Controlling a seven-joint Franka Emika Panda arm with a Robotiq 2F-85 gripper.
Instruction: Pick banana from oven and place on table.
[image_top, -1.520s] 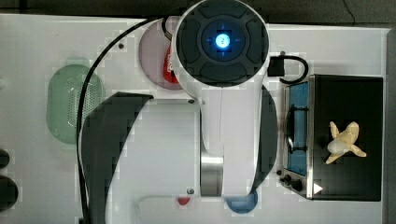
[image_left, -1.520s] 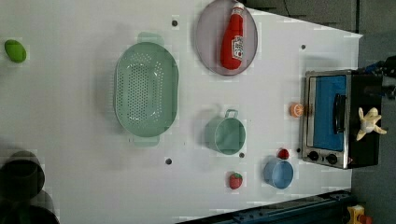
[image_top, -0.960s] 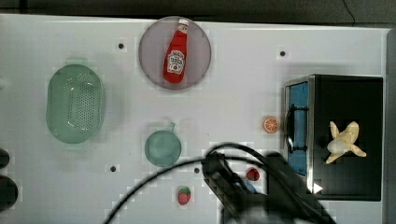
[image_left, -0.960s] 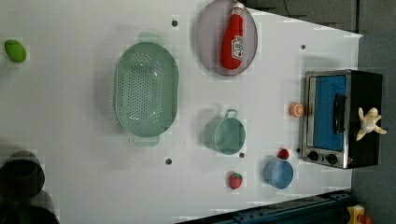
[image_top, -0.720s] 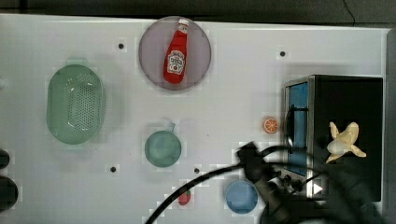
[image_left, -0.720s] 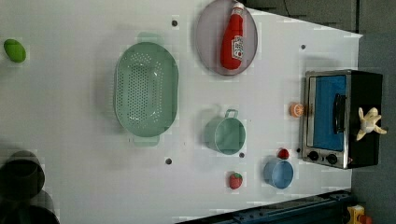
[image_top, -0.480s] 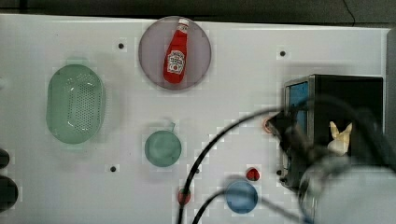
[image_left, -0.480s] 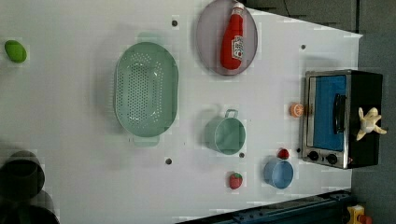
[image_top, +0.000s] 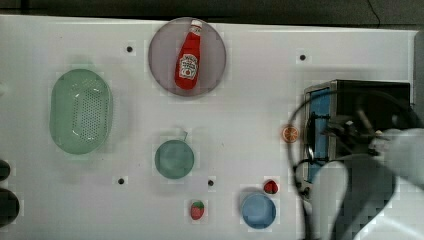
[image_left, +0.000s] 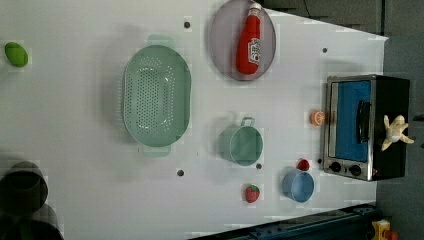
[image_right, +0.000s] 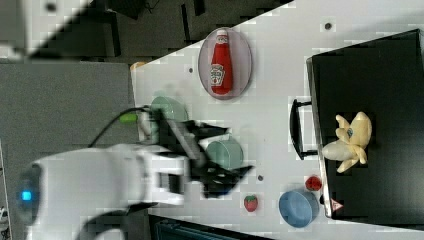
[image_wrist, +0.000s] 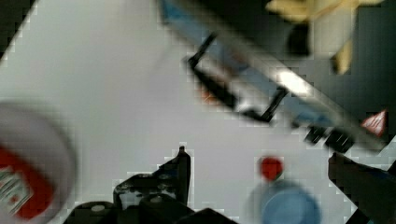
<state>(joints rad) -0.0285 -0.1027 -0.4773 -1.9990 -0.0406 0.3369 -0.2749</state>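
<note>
The banana (image_right: 350, 141) lies on the oven's (image_right: 370, 100) black top, not inside it. The end effector (image_right: 220, 155) hangs wide open and empty above the front of the oven. The splayed peel flaps could slip between the fingers, or the descent could knock the oven's edge.
</note>
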